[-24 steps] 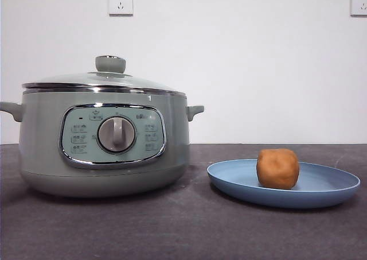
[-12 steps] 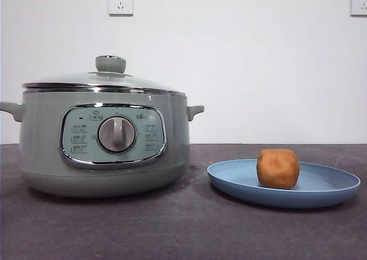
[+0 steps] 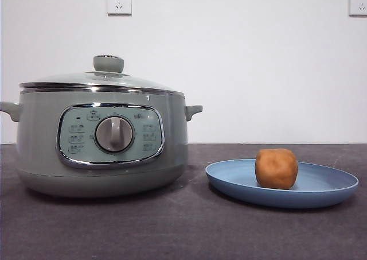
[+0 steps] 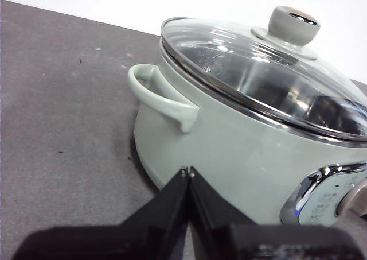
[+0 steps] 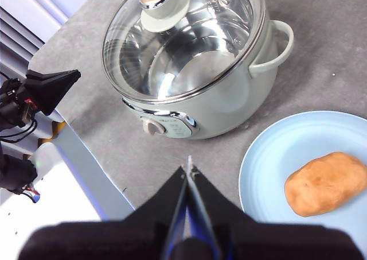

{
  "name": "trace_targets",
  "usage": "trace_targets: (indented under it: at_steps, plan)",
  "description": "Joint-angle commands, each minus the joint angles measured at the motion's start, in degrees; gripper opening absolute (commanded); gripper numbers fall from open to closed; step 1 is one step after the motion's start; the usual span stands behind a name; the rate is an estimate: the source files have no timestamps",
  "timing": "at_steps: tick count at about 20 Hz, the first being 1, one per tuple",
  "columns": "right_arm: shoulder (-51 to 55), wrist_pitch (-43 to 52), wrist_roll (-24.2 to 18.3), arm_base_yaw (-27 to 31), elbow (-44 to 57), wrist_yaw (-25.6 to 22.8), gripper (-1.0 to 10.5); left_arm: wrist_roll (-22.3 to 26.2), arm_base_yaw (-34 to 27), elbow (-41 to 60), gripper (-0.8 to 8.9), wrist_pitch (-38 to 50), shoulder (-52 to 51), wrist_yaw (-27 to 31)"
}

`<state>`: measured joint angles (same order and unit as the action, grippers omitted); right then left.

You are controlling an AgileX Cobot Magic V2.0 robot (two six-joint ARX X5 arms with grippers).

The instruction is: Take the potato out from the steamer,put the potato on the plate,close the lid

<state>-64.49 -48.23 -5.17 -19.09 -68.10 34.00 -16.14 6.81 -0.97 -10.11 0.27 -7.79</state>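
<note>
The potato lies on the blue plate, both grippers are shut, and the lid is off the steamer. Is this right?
One thing is wrong: the lid sits closed on the steamer, as the right wrist view shows. The potato does lie on the plate, and both grippers are shut.

Open gap btwn steamer (image 3: 103, 136) & plate (image 3: 321, 194)

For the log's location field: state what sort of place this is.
Likely a lab bench staged as a kitchen: a steamer and a plate on a grey-covered table, a bare white wall with sockets, and loose wiring at the table's edge.
</note>
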Motion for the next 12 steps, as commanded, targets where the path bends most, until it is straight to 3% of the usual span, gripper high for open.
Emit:
trace_targets:
  at_steps: [1,7,9,10,12]
  plan:
    - [0.0,0.1,-0.3,0.0,0.3,0.0,0.0,-0.2,-0.2,0.7,-0.03,0.1,-0.1,0.2]
    - [1.9,0.1,-0.6,1.3,0.3,-0.4,0.0,-0.2,-0.2,0.7,-0.03,0.1,-0.1,0.2]
    - [4.7,0.0,-7.9,4.4,0.8,-6.0,0.0,-0.2,-0.2,0.7,-0.03,0.1,-0.1,0.2]
    - [7.3,1.5,-8.2,6.7,2.2,-9.3,0.0,-0.2,-0.2,0.7,-0.03,0.1,-0.1,0.2]
    - [14.8,9.6,-3.4,12.7,8.9,-10.7,0.0,-0.2,-0.2,0.7,-0.03,0.1,-0.1,0.2]
